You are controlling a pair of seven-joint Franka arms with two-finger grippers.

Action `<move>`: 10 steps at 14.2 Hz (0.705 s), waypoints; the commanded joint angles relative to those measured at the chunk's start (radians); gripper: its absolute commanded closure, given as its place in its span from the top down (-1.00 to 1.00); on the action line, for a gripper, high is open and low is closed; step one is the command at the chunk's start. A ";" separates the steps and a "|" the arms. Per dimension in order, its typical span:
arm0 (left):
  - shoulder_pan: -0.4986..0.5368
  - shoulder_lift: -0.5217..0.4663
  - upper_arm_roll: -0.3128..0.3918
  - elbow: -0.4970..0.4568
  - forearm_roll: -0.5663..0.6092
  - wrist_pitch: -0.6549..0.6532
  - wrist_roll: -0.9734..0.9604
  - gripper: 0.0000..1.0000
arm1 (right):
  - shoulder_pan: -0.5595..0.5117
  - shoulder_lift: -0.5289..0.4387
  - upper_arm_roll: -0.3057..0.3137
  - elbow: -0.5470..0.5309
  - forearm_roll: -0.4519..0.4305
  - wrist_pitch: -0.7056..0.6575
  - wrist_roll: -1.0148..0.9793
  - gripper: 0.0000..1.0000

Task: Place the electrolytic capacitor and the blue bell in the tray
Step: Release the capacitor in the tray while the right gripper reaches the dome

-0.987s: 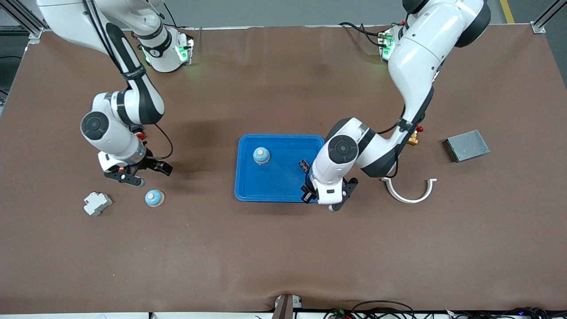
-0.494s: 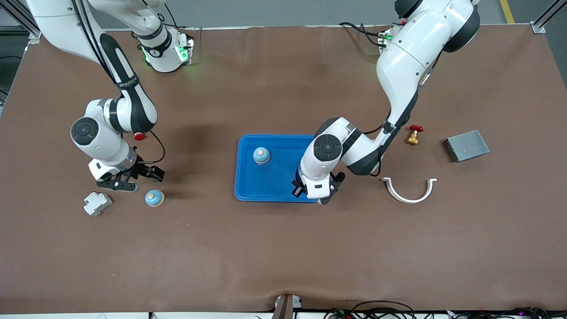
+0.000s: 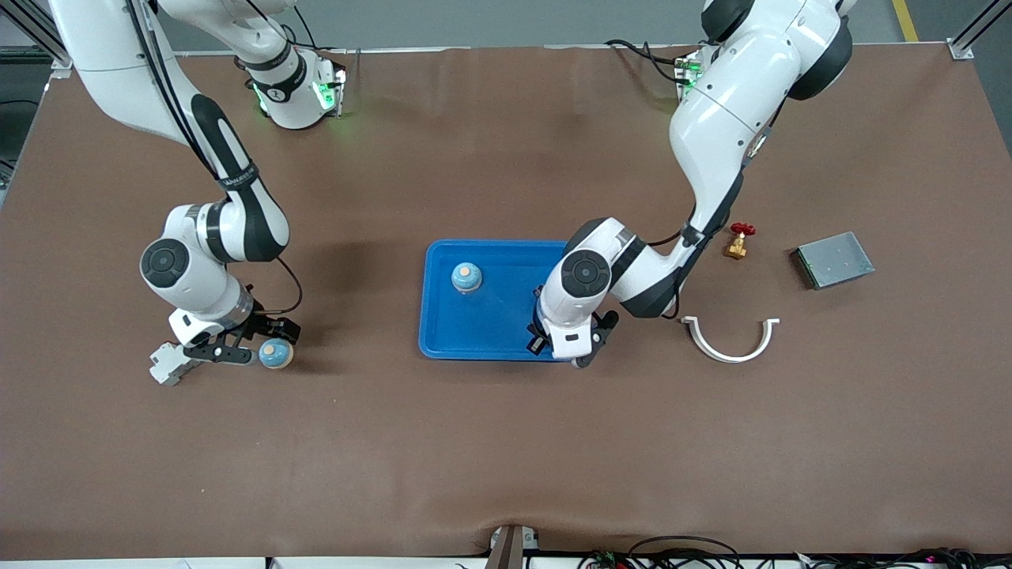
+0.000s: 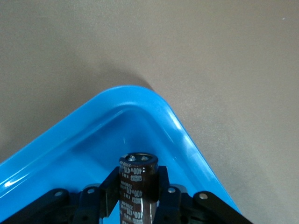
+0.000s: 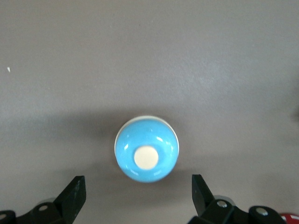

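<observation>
Capacitor (image 4: 138,186) in left gripper (image 4: 138,198), seemingly above tray (image 4: 182,135) corner

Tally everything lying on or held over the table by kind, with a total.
Blue bells: 2
Electrolytic capacitor: 1
Blue tray: 1
Red-handled brass valve: 1
White curved clip: 1
Grey metal box: 1
White breaker: 1
Total: 8

Read "400" in pale print running down the dark sleeve of the electrolytic capacitor (image 4: 138,186), low centre of the left wrist view; the smaller lettering after and beneath it stayed too fine to make out. Spotted a round badge with a dark mark on the right arm's base (image 3: 274,93), upper left of the front view, unreadable. Found nothing else legible.
</observation>
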 commanded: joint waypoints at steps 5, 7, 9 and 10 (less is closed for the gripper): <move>-0.024 -0.025 0.019 0.020 0.086 -0.007 0.005 1.00 | -0.025 0.064 0.015 0.044 -0.003 0.040 -0.012 1.00; -0.013 -0.058 0.019 0.025 0.089 -0.036 0.016 1.00 | -0.027 0.077 0.014 0.053 -0.004 0.045 -0.012 1.00; -0.006 -0.100 0.018 0.026 0.086 -0.123 0.086 1.00 | -0.035 0.093 0.014 0.070 -0.008 0.045 -0.012 1.00; 0.009 -0.118 0.013 0.025 0.082 -0.178 0.143 1.00 | -0.038 0.100 0.014 0.076 -0.008 0.047 -0.012 1.00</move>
